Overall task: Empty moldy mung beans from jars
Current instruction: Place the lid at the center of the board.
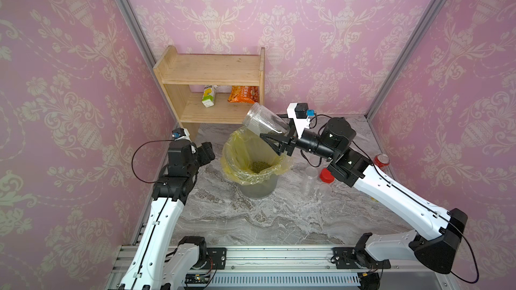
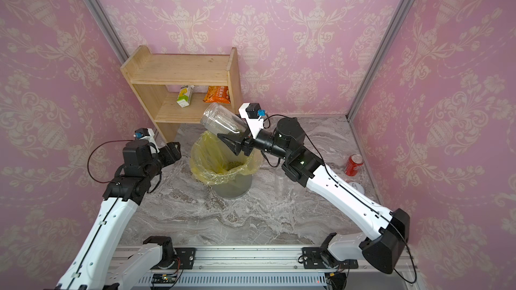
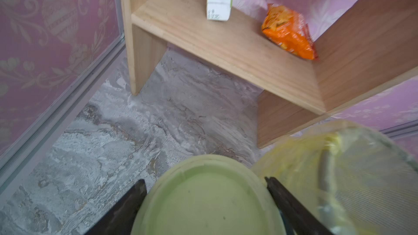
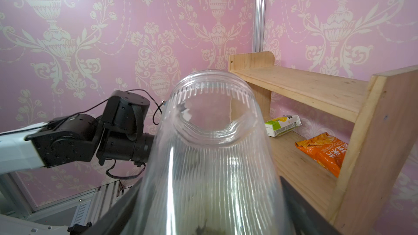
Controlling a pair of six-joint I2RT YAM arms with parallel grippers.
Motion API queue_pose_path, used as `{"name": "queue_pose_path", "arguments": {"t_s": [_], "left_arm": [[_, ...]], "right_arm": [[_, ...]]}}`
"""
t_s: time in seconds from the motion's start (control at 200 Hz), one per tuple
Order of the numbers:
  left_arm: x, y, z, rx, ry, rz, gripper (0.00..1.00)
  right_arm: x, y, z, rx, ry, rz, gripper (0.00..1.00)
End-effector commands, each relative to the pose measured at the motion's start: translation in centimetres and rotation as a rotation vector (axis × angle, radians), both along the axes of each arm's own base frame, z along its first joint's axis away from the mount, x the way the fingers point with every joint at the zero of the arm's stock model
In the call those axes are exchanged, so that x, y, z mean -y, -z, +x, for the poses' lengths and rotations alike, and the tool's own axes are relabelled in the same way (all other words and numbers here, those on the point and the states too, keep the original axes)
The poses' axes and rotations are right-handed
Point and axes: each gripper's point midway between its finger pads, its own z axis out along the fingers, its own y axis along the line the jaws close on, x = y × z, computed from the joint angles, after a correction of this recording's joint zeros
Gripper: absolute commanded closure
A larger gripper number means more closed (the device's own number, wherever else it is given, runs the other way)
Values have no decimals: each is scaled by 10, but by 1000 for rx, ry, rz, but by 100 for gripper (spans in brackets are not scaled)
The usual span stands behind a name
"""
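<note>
Above marble table (image 1: 251, 218), jar (image 1: 262, 121) sits between jaws of right gripper (image 1: 270, 144).

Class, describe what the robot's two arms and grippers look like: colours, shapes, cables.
Both the left arm and right arm have white link shells joined by blocky black joints. A thin black cable loops loosely along each. The left gripper and right gripper have black, tapering, wedge-shaped fingers. Each wrist carries a white camera mount with a blue plug.
</note>
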Motion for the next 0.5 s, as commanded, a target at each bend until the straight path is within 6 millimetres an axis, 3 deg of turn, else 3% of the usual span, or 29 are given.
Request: {"name": "queue_pose_path", "arguments": {"t_s": [0.0,0.365,0.495], "left_arm": [[-17,6,5,42,-98,10,51],[-36,72,12,37,-203,57,50],[-37,97,17,-32,-194,79,43]], "right_arm": [[6,-22,-3,36,-14,75,74],[5,-13,7,-17,-27,51,74],[1,-5,9,-50,-42,43,74]]}}
